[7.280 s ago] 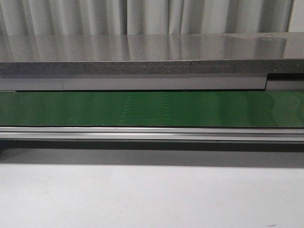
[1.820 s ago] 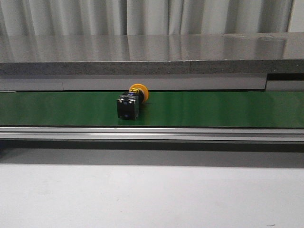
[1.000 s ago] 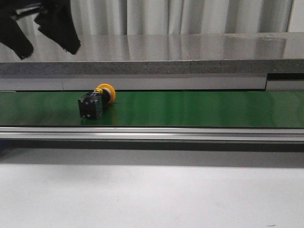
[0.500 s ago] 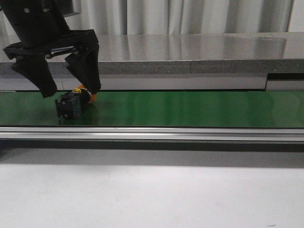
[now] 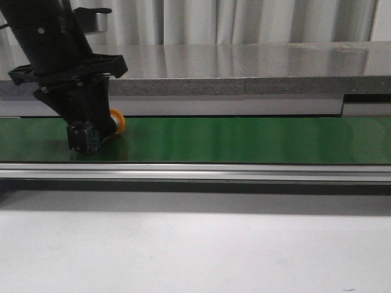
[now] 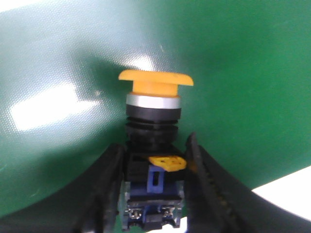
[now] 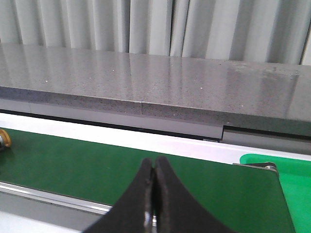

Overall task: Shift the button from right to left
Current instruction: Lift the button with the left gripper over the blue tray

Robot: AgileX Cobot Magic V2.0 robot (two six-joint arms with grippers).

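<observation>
The button (image 5: 91,133) (image 6: 153,160) lies on its side, far left. It has a yellow-orange mushroom cap, silver collar, ribbed black neck and black cube body, with what look like small metal terminals at its base.

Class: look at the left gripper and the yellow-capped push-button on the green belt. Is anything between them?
Nothing visible. The black left gripper already has its fingers flanking the black-bodied, yellow-capped push-button on the green conveyor belt.

front: level across green belt (image 5: 244,139) | wrists: close above, same belt
</observation>
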